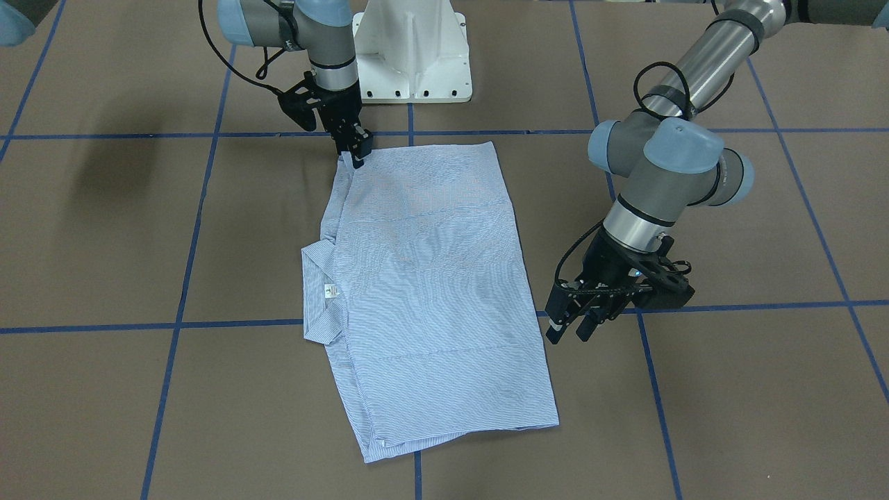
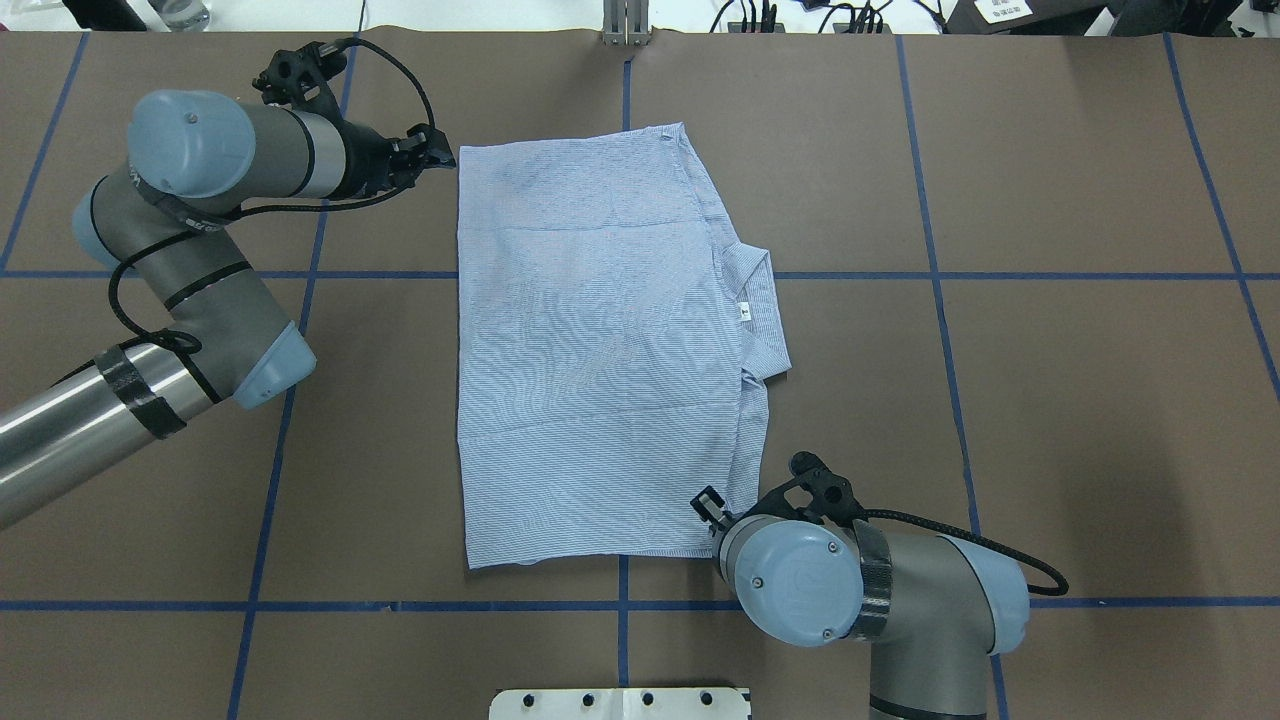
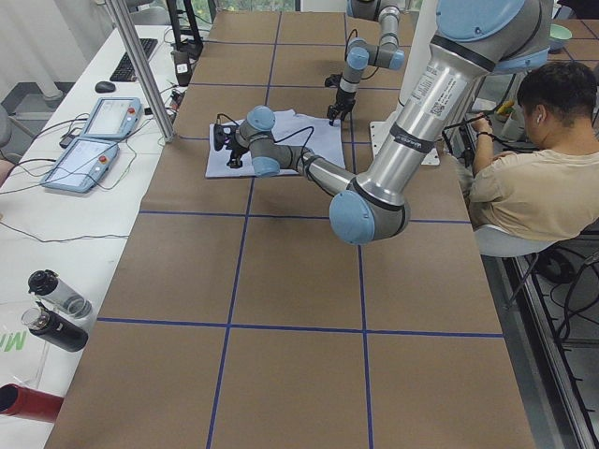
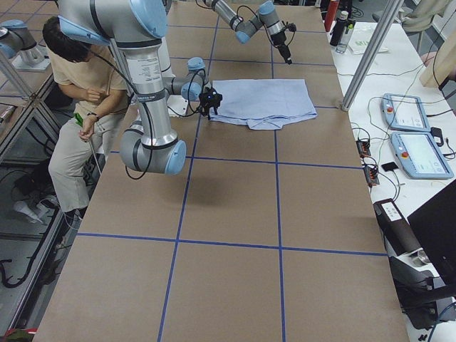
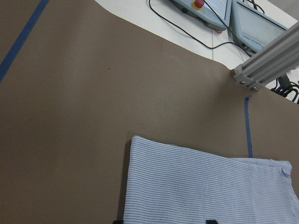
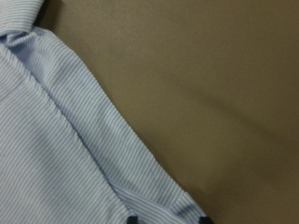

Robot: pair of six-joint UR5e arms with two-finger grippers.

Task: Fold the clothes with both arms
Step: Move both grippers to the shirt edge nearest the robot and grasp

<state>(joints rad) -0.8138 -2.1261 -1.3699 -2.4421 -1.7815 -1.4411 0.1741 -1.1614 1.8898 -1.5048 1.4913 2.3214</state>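
Your brown paper-covered table [image 2: 1000, 400], marked into squares with blue tape, carries the pinstriped shirt [image 2: 590, 350] at its middle, just in front of the white pedestal base [image 1: 413, 52]. The shirt lies flat, folded into a long rectangle with the sleeves tucked out of sight, its long sides running away from the robot. The left arm [image 2: 200, 290] reaches across to the shirt's far corner on the robot's left. The right arm [image 2: 900, 590] bends down over the near corner on the collar side. You can see the left gripper [image 1: 569, 333] with its two fingers spread wide and nothing between them, right at the edge of the cloth; it hovers above the table, not touching the fabric. The right gripper [image 1: 356, 158] points down onto the near corner, and its wrist camera shows both fingertips set apart with the shirt's hem corner lying between them, not pinched. The collar [image 2: 768, 340] sticks out from the shirt's long edge on the robot's right, spread flat on the table. A small white neck label [image 2: 744, 312] shows on its inner face.
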